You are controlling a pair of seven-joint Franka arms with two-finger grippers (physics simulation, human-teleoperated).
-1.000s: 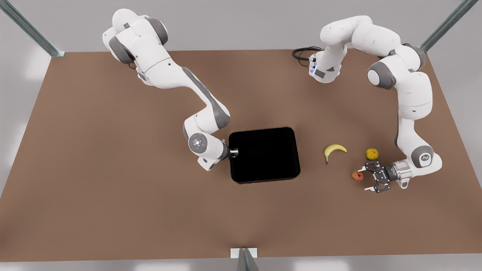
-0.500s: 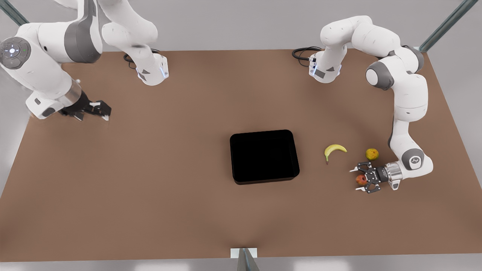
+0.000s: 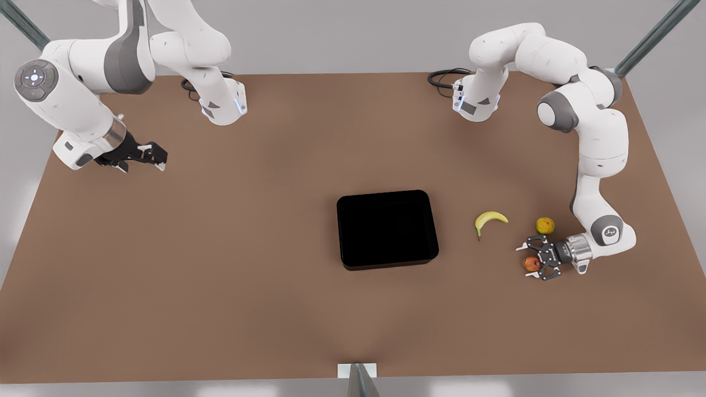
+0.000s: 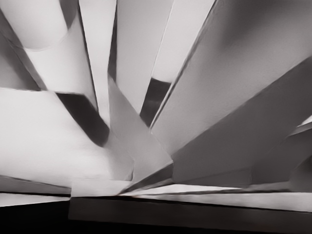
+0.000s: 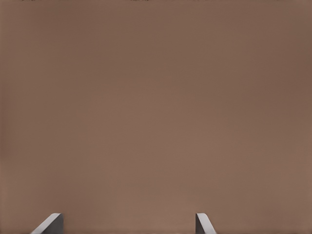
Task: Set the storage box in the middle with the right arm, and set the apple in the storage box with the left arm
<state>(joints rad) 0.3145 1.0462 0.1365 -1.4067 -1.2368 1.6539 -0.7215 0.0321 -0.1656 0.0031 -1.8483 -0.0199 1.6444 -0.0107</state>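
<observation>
The storage box (image 3: 387,229), a glossy black tub, lies flat at the table's middle with nothing in it. The apple (image 3: 531,263), small and red-orange, rests on the table at the front view's right. My left gripper (image 3: 525,262) is low beside it, open, with the apple between its spread fingers. My right gripper (image 3: 156,156) hangs over bare table at the front view's far left, well away from the box. In the right wrist view that gripper (image 5: 127,224) is open, its two fingertips (image 5: 48,223) wide apart above brown table.
A banana (image 3: 490,219) lies right of the box, and a yellow-orange round fruit (image 3: 545,225) sits just behind the left gripper. Both arm bases (image 3: 220,105) stand at the table's far edge, with a black cable (image 3: 441,77) near one.
My right gripper let go of the box's left wall and swung away to the far left. My left gripper slid around the apple, which shifted slightly.
</observation>
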